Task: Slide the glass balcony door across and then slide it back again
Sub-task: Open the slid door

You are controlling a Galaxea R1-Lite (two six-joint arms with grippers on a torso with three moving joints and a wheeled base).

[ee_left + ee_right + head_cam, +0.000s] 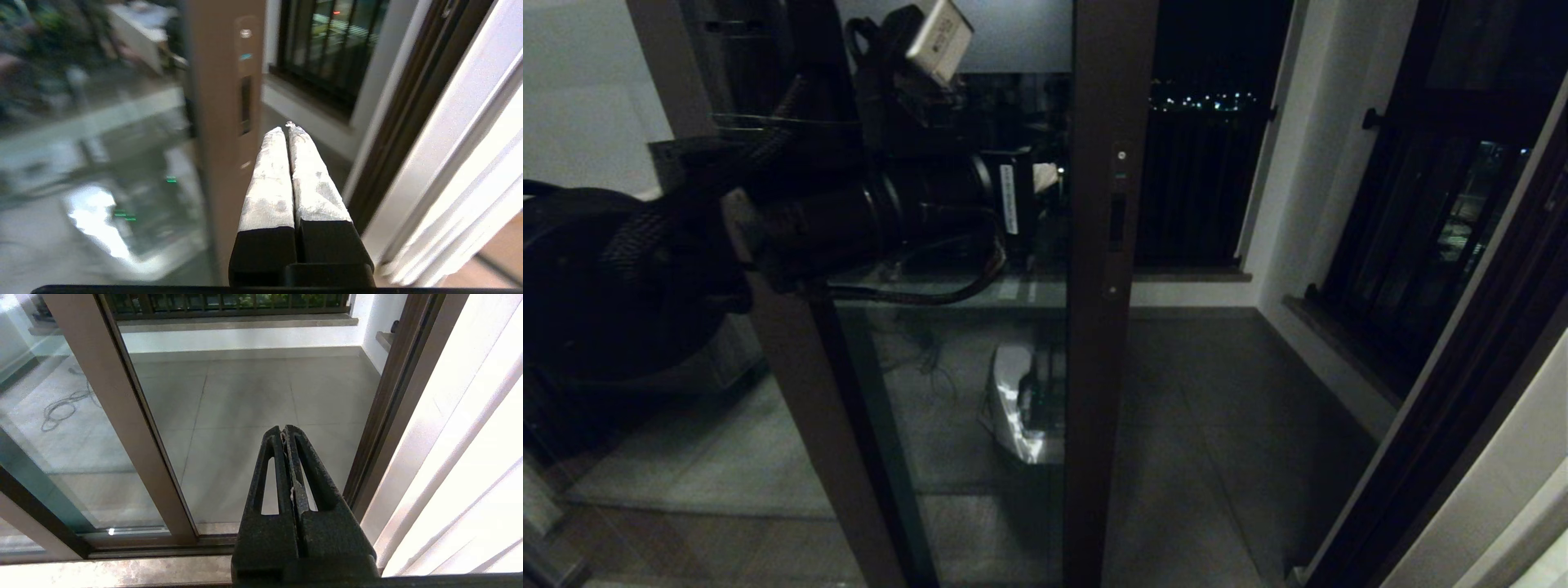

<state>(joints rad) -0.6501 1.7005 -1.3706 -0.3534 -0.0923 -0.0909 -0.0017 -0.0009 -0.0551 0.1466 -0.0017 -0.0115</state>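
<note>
The left gripper has its two pale fingers pressed flat together with nothing between them. Their tips sit just beside the recessed handle in the stile of the glass balcony door, with the handle at about ten o'clock from the tips; whether they touch the frame cannot be told. In the head view the left arm reaches in from nine o'clock, its fingers hidden behind the wrist. The door's brown stile stands upright near the middle of that view, its glass running off toward nine o'clock, and the doorway lies open toward three o'clock onto the tiled balcony floor, with the black-barred window at about two o'clock.

The right gripper has its dark fingers closed on each other, empty, and hangs low above the door's bottom track, pointing at the open doorway, well apart from the door frame.
</note>
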